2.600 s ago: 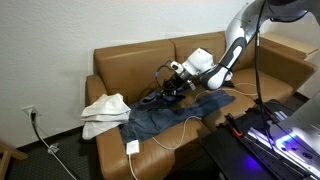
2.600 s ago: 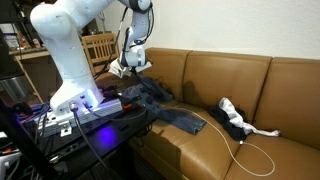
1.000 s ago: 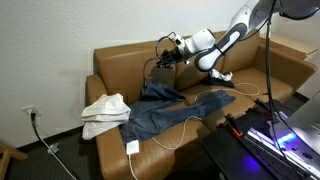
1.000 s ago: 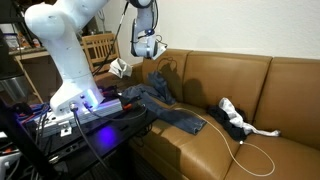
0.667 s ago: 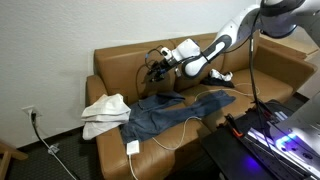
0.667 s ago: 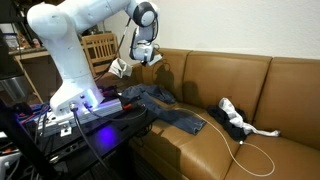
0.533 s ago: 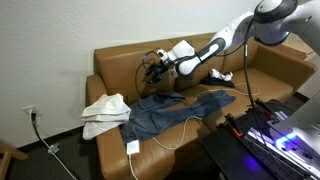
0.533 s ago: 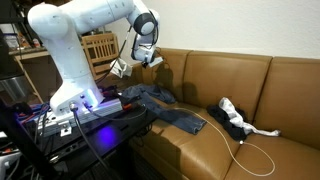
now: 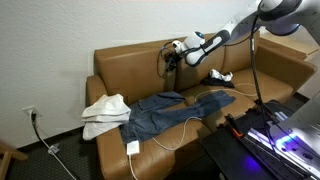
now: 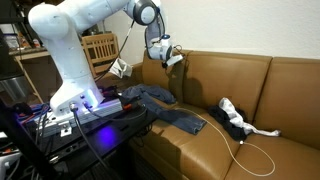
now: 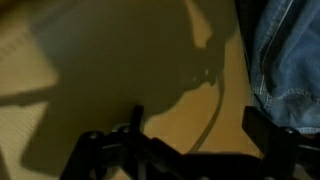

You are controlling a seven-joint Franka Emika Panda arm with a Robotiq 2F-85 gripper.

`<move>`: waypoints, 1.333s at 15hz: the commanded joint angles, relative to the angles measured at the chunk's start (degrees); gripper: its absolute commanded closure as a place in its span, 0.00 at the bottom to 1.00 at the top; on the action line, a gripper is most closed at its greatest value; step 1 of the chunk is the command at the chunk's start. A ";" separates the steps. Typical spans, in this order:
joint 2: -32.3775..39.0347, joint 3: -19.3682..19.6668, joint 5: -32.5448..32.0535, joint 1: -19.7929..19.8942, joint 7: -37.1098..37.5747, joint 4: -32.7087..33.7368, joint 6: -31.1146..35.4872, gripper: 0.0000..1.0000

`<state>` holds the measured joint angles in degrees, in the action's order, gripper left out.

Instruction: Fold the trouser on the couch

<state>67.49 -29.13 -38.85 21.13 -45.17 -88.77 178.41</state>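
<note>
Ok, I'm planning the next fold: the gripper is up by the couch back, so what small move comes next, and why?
Probably lower the gripper toward the trouser: it hangs open and empty above the couch back, and the jeans lie mostly spread along the seat.

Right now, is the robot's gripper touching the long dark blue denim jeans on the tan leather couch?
Apart. In an exterior view the gripper hangs by the couch backrest, bare leather showing between it and the jeans on the seat.
</note>
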 commanded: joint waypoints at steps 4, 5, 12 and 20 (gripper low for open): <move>-17.94 24.78 4.37 -2.87 9.76 -17.69 4.71 0.00; -19.26 28.46 4.15 -3.41 11.05 -19.72 4.82 0.00; -19.98 34.77 3.21 2.01 9.08 -26.78 2.46 0.00; -8.45 36.08 10.95 8.94 6.76 -21.46 -6.45 0.00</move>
<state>52.33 4.97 -31.30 28.19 -37.36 -114.78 175.39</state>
